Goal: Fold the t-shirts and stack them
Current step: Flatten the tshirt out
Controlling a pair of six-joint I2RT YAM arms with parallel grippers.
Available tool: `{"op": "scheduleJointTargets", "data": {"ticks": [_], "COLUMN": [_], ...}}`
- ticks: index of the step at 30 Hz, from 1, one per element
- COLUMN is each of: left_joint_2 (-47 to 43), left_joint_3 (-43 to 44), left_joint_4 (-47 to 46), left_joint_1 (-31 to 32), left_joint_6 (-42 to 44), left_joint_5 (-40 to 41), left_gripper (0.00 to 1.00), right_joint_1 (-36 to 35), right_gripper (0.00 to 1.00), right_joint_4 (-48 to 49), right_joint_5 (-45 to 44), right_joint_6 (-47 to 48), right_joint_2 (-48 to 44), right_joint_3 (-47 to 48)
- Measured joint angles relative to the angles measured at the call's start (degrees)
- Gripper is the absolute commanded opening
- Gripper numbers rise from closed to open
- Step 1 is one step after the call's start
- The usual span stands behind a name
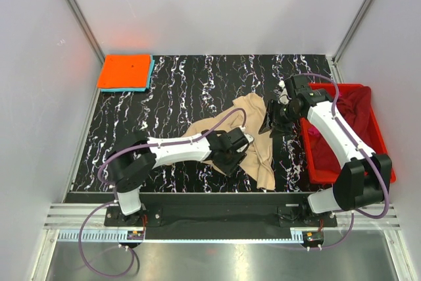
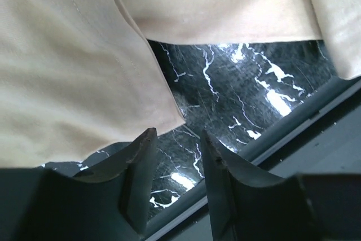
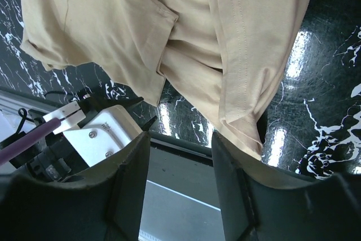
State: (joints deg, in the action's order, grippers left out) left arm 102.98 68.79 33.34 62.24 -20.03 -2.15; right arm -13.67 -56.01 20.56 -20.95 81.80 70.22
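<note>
A large tan t-shirt (image 1: 255, 137) lies crumpled on the black marbled table (image 1: 177, 97), mid-right. My left gripper (image 1: 246, 141) rests at the shirt's near-left part. In the left wrist view its jaws (image 2: 177, 139) are open and empty, with the tan cloth (image 2: 67, 71) just beyond the tips. My right gripper (image 1: 268, 125) is at the shirt's right edge. Its jaws (image 3: 180, 139) are open with nothing between them, and the tan cloth lies on the table well below the fingers. An orange tee (image 1: 123, 70) lies folded on a light blue one (image 1: 150, 74) at the back left.
A red plastic bin (image 1: 368, 169) stands at the right edge, holding maroon cloth (image 1: 352, 113) and a bit of pink (image 1: 314, 133). The left arm's white wrist camera (image 3: 101, 134) shows close to my right gripper. The table's front rail (image 2: 293, 122) lies just below the left jaws.
</note>
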Motion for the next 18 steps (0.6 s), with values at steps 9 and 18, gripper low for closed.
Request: {"op": "scheduleJointTargets", "data": {"ticks": [9,18], "left_joint_2": [4.0,4.3], "left_joint_3": [1.0,0.7], "left_joint_4": [-0.3,-3.4], "left_joint_1": [0.0,0.0], "left_joint_6": [0.1,0.0], "left_joint_5": [0.8,1.9], "left_gripper": [0.41,0.0], "right_joint_1": [0.1,0.1], "right_gripper": [0.54,0.54], "right_joint_4": [0.7,0.7], "right_joint_5": [-0.1,-0.2], "right_joint_6": [0.0,0.0], "right_joint_2": [-0.1,-0.1], "right_joint_3": [-1.1,-1.1]}}
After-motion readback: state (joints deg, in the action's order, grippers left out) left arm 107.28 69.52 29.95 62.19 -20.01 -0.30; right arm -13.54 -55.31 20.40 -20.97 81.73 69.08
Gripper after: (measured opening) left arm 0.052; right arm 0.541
